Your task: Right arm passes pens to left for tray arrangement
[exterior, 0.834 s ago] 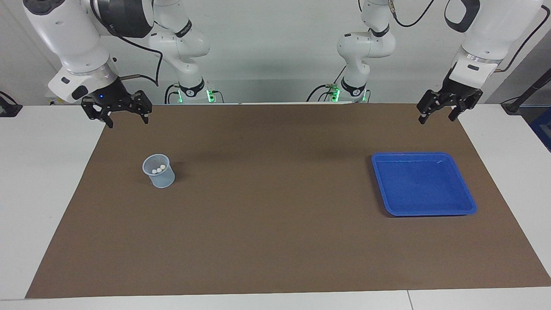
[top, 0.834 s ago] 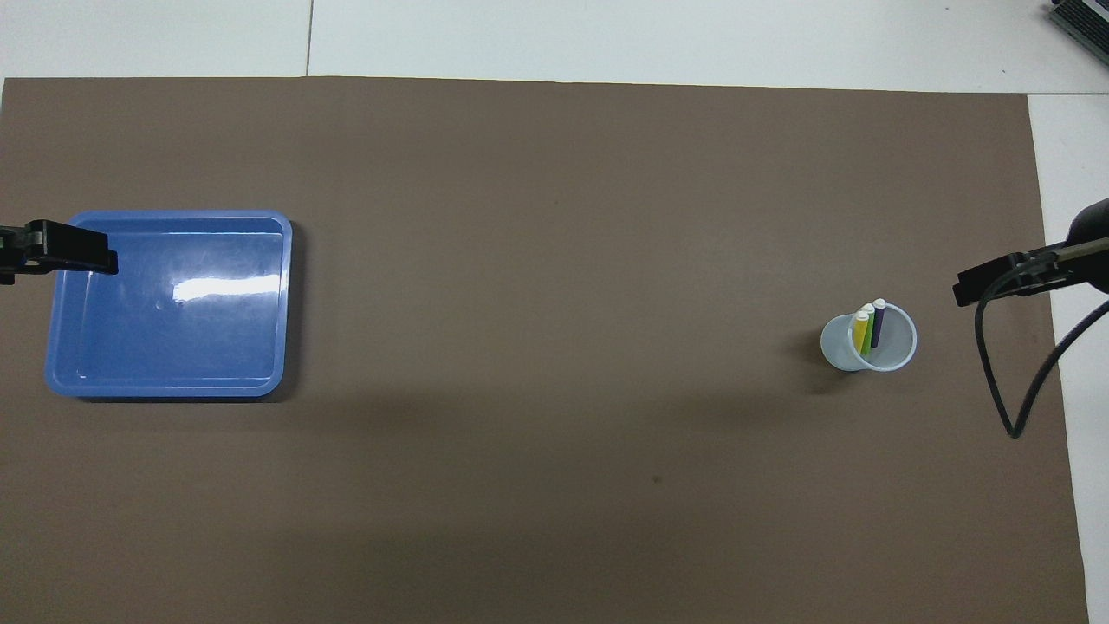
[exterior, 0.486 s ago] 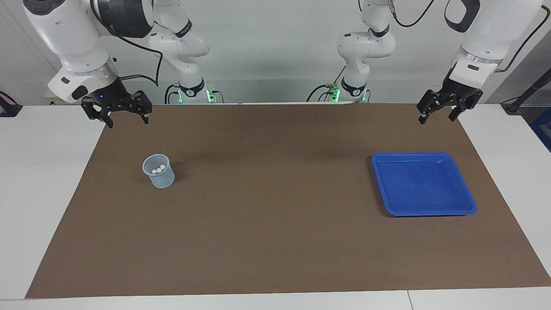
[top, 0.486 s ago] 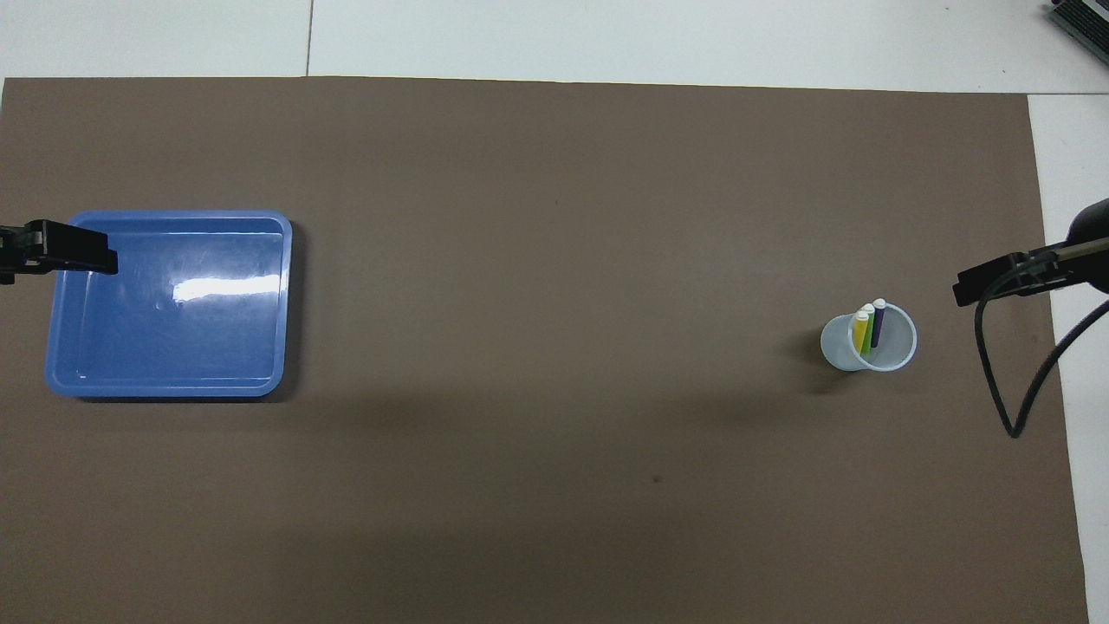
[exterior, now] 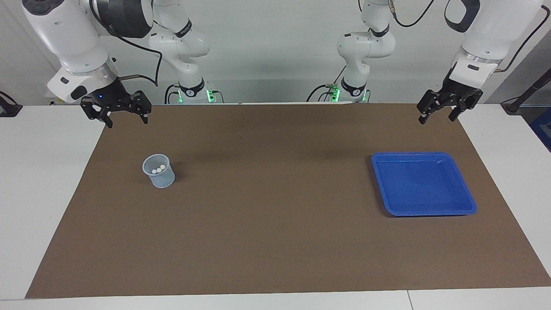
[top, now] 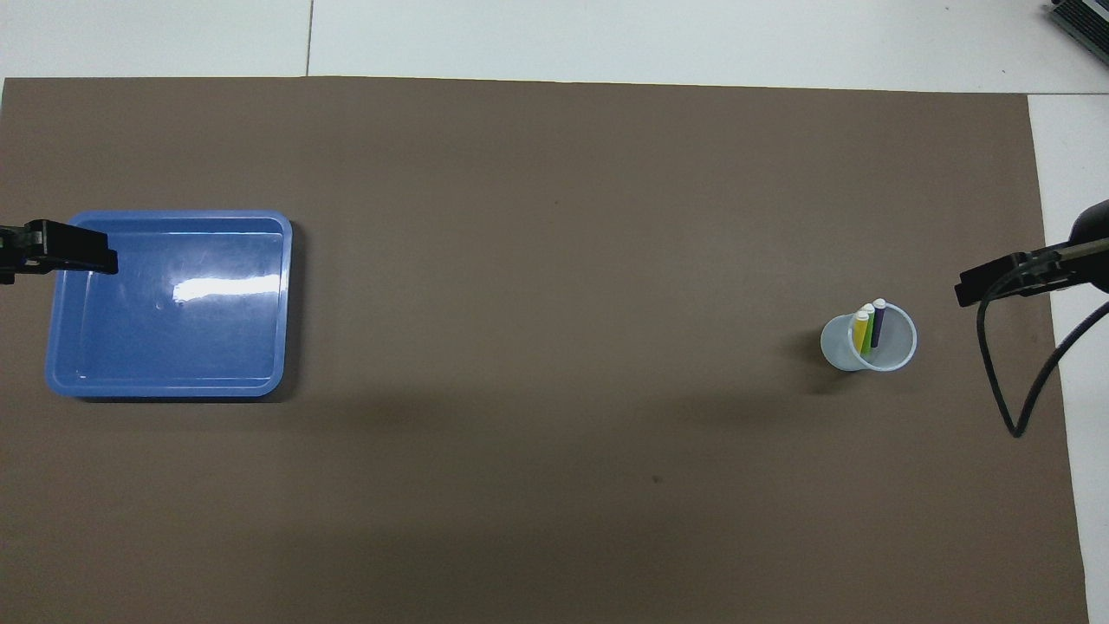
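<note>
Where seen in the facing view, from frame left to right: at upper left, right gripper (exterior: 127,119) raised over mat (exterior: 275,241) corner, fingers spread, empty; lower, translucent cup (exterior: 159,172) holding three upright pens (exterior: 159,169); at right, blue tray (exterior: 467,202); at upper right, left gripper (exterior: 438,116) likewise spread, empty, waiting.

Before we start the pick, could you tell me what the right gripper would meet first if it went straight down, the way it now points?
Probably the brown mat near its edge; the right gripper hangs open.
</note>
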